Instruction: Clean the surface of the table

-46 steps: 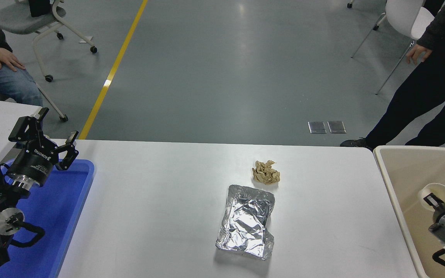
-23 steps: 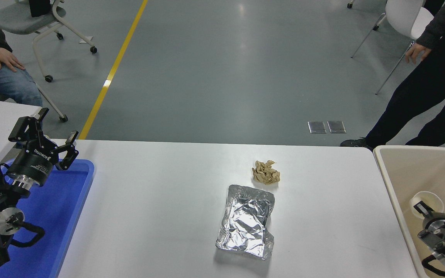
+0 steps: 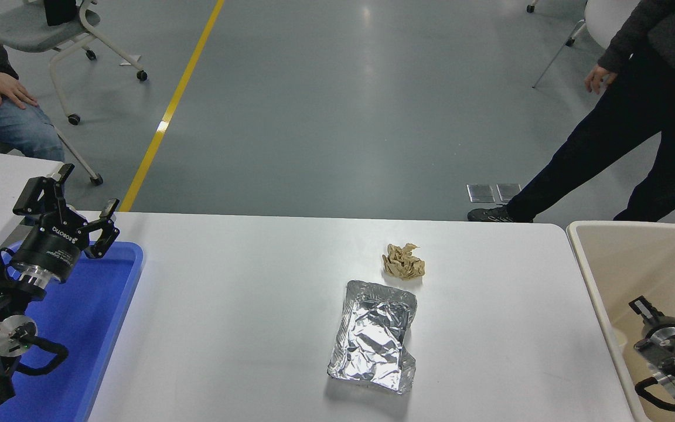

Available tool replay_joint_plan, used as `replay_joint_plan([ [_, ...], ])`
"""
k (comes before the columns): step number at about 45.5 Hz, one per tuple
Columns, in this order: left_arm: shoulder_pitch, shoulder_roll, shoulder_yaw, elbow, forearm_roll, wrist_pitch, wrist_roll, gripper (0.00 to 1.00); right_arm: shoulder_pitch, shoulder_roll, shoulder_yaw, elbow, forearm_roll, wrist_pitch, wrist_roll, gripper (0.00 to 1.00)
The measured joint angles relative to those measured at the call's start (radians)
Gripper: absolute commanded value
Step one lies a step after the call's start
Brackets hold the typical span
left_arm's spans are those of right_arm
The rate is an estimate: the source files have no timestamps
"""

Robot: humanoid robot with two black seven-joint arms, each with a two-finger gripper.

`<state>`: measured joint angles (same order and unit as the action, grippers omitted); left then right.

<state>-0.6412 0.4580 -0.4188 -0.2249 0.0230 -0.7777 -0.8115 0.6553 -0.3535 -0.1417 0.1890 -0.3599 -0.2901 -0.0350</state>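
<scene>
Right gripper [image 3: 645,310] over the beige bin [image 3: 619,234] has drifted down and left since a second ago, its now open fingers having let go of the white round thing seen under it before; only a sliver shows near the bin's left wall. Person at top right [image 3: 654,105] stepped left: shoe [image 3: 490,214] now past the floor plates [image 3: 495,191], hand [image 3: 598,77] shifted left too.
</scene>
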Motion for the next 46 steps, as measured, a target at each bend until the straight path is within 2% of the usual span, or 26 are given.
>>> replay_joint_plan([
  [18, 0.0, 0.001, 0.0, 0.0, 0.0, 0.0, 0.0, 1.0, 0.032, -0.088, 0.031, 0.13, 0.015, 0.008, 0.0, 1.0],
  [35, 0.0, 0.001, 0.0, 0.0, 0.0, 0.0, 0.0, 1.0, 0.072, -0.33, 0.205, 0.504, 0.015, 0.012, 0.01, 1.0],
  [46, 0.0, 0.0, 0.0, 0.0, 0.0, 0.0, 0.0, 1.0, 0.073, -0.396, 0.38, 0.695, 0.01, 0.012, 0.024, 1.0],
])
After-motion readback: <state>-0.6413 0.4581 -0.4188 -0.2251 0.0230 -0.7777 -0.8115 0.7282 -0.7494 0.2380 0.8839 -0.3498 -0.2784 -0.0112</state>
